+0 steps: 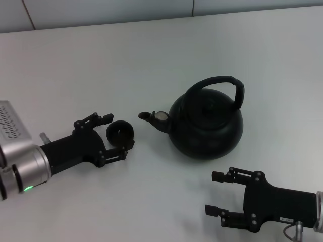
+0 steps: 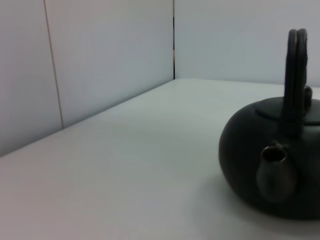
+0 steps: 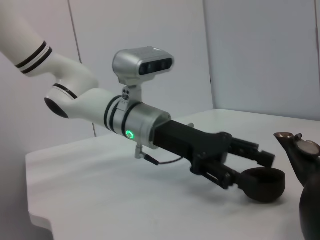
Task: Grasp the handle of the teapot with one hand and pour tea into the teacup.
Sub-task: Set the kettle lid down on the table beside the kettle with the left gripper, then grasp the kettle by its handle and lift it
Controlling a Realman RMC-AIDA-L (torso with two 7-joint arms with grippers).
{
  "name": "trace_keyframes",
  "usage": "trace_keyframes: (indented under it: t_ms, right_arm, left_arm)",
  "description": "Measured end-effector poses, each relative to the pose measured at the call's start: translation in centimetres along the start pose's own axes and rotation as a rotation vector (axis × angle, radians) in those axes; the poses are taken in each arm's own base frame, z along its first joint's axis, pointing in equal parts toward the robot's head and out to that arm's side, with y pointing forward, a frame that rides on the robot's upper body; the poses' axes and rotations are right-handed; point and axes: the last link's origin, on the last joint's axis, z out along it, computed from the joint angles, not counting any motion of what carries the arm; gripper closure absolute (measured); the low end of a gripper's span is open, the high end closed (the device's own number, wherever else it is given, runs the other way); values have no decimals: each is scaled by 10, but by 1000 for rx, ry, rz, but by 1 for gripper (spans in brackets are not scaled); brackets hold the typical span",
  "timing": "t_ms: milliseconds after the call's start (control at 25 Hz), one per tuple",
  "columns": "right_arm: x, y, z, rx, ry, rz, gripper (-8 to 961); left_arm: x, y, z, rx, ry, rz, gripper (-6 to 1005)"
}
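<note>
The matte-black teapot (image 1: 207,128) stands upright mid-table, its spout (image 1: 147,117) pointing toward my left arm. Its arched handle (image 1: 222,83) stands up over the lid, untouched. The small dark teacup (image 1: 121,135) rests on the table just off the spout. My left gripper (image 1: 120,132) is open, one finger on each side of the cup. The right wrist view shows that gripper (image 3: 252,170) and the teacup (image 3: 262,185) from the side. The teapot (image 2: 270,160) and its handle (image 2: 295,75) show close in the left wrist view. My right gripper (image 1: 216,192) is open and empty, low in front of the teapot.
The white table (image 1: 161,55) runs back to a pale wall. The left arm's silver wrist (image 1: 20,161) lies low over the table's left side. In the right wrist view the table's edge (image 3: 35,220) shows near the left arm's base.
</note>
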Motion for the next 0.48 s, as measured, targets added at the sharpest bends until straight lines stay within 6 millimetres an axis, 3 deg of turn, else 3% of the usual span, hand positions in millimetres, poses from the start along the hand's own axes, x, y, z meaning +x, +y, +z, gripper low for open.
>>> trace_keyframes:
  t_ms: [120,160,200,360,480]
  right_arm:
    - [0,0,0,0,0,0,230]
    - [0,0,1,-1,-1,0,230]
    - [0,0,1,-1,-1,0,231]
    - [1,0,-1,3,0,2,232]
    - [0,0,-1,7,-2,2,231]
  left_arm:
    - [0,1,-17,-7,46,-10,137]
    - [-1,0,-34,-8,77,-17,137]
    - [-1,0,-34,-8,77,-17,138]
    - [-3,3,-79,-13,136,-14,138]
    - [-2,3,-91,-17,144,-11,138]
